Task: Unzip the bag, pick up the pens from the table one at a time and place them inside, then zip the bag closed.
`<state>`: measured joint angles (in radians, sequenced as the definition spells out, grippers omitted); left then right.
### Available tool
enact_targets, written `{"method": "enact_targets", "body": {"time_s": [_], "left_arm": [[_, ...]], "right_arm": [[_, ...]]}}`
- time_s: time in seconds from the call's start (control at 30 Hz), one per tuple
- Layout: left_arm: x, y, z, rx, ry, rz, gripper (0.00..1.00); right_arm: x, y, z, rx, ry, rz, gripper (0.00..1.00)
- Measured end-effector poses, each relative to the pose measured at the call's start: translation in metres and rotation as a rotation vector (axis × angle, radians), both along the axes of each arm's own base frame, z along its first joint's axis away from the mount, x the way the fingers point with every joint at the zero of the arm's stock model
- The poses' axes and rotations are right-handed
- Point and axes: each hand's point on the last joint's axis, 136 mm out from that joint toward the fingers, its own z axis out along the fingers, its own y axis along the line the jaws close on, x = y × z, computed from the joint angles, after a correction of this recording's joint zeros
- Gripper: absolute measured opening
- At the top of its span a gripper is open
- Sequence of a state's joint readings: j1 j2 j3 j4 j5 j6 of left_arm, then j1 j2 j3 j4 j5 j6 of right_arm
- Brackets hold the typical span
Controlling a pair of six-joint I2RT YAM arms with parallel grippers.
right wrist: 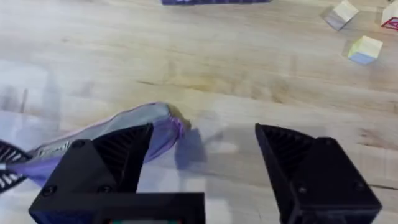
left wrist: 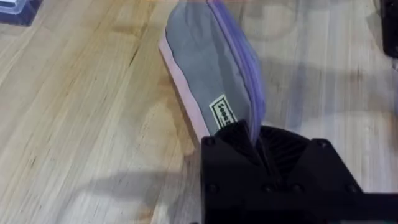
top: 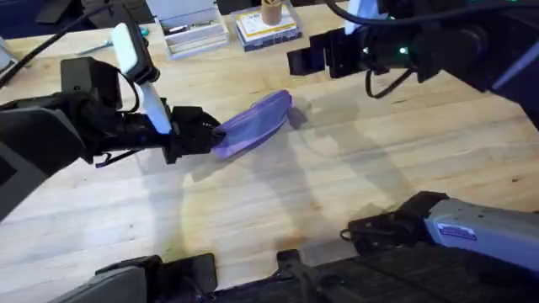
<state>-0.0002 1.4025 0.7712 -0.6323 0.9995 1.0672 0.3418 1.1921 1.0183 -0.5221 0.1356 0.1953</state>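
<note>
The bag (top: pixel 257 123) is lying on the tabletop (top: pixel 278 202), its long lavender body angled away from the left pincer (top: pixel 210 135), and one end of it is being gripped by that pincer, whose black fingers are pressed together on the fabric. In the left wrist view the bag (left wrist: pixel 208 68) is being shown stretching away from the left pincer (left wrist: pixel 258 146), with a grey side face, a pink lower edge and a purple zipper seam along its upper edge; a small pale label is sitting on the bag just beside the clamped fingers. The right pincer (top: pixel 307 57) is being held above the tabletop, beyond the far end of the bag and apart from it. In the right wrist view the right pincer (right wrist: pixel 205 140) is being held wide open, nothing between its fingers, and the rounded far end of the bag (right wrist: pixel 134 127) is lying just past one finger (right wrist: pixel 109 158). Small wooden blocks (right wrist: pixel 364 48) are resting well apart from the bag.
</note>
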Motion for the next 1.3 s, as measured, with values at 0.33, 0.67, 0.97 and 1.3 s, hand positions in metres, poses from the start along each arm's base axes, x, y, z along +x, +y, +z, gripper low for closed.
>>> {"method": "enact_targets", "body": {"time_s": [0.33, 0.67, 0.97, 1.3], "left_arm": [[-0.002, -0.003, 0.005, -0.031, 0.001, -0.010, 0.982], [0.000, -0.002, 0.006, -0.023, -0.015, -0.007, 0.995], [0.017, 0.013, 0.047, 0.086, -0.129, 0.127, 0.995], [0.016, 0.045, 0.108, 0.154, -0.116, 0.467, 0.994]], "right_arm": [[-0.017, 0.015, 0.006, -0.004, -0.002, 0.062, 0.998], [-0.031, 0.020, 0.001, -0.034, 0.035, 0.108, 0.997], [-0.044, 0.013, 0.032, -0.006, -0.059, 0.109, 0.998], [-0.050, 0.011, 0.039, 0.000, -0.075, 0.109, 0.997]]}}
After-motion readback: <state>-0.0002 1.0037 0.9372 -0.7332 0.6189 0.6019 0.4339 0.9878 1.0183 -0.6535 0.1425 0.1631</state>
